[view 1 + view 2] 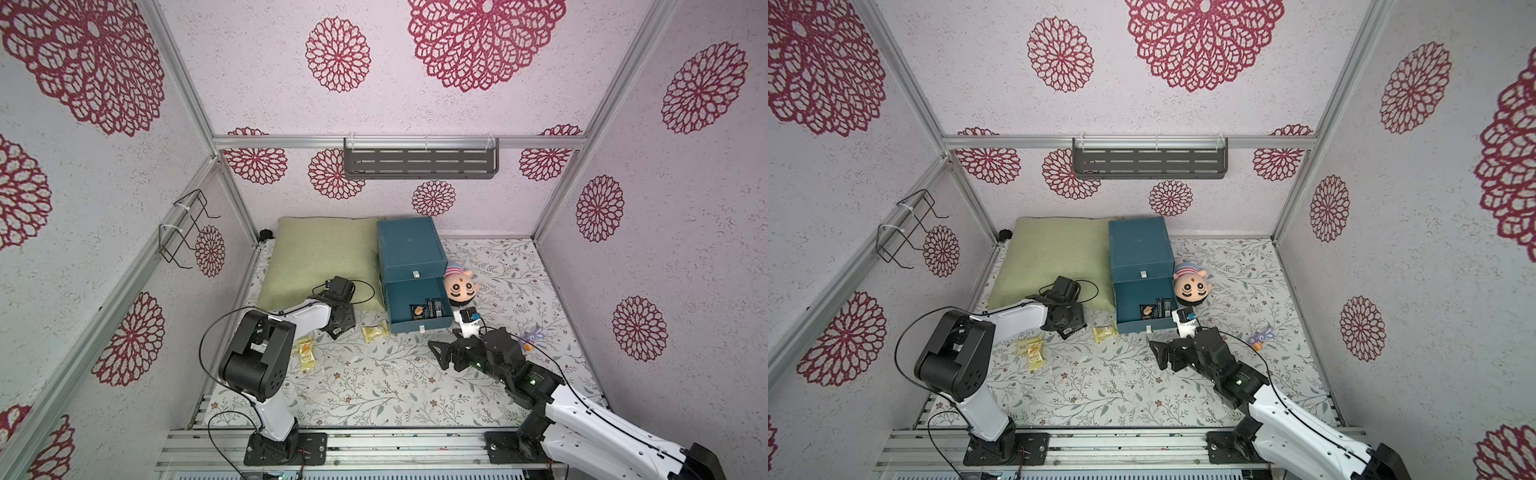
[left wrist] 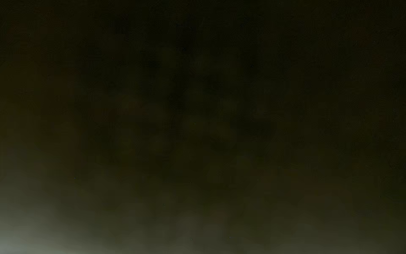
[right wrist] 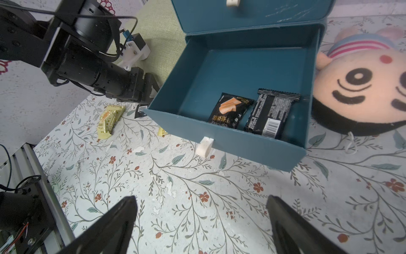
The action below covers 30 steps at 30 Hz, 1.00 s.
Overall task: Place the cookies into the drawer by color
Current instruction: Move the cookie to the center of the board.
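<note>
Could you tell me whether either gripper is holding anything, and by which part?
Right gripper: nothing, jaws open. Left gripper is down at a black packet beside the drawer; whether it grips it cannot be told.

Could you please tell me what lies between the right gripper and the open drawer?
In the right wrist view, only flecked floral tablecloth separates the right gripper from the open drawer.

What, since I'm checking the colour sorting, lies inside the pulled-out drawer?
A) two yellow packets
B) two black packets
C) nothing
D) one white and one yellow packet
B: the right wrist view shows a black packet with an orange picture and a black packet with a barcode side by side inside the pulled-out drawer.
</note>
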{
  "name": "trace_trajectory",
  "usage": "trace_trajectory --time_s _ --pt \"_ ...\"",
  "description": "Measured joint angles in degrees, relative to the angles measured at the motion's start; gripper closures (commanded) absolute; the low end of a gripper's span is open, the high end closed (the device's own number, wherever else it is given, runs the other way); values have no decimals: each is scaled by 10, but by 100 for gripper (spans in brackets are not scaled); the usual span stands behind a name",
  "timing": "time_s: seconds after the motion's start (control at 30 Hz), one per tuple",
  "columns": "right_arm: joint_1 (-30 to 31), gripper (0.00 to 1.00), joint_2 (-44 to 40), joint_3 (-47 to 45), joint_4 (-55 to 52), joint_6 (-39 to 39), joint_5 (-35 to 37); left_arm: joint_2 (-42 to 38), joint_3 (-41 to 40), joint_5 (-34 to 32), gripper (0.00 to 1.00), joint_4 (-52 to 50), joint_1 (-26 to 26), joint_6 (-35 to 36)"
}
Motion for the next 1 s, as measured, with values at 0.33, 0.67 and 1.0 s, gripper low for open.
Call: trace_trajectory --time_s 0.33,0.67,1.0 --pt "0 2 0 0 1 0 0 -32 -61 -13 56 17 -18 -17" --pt "0 2 -2 -4 3 5 -2 -127 -163 -21 55 28 -77 -81" --pt "0 3 -3 -21 8 13 -14 -222 -253 13 53 73 -172 -179"
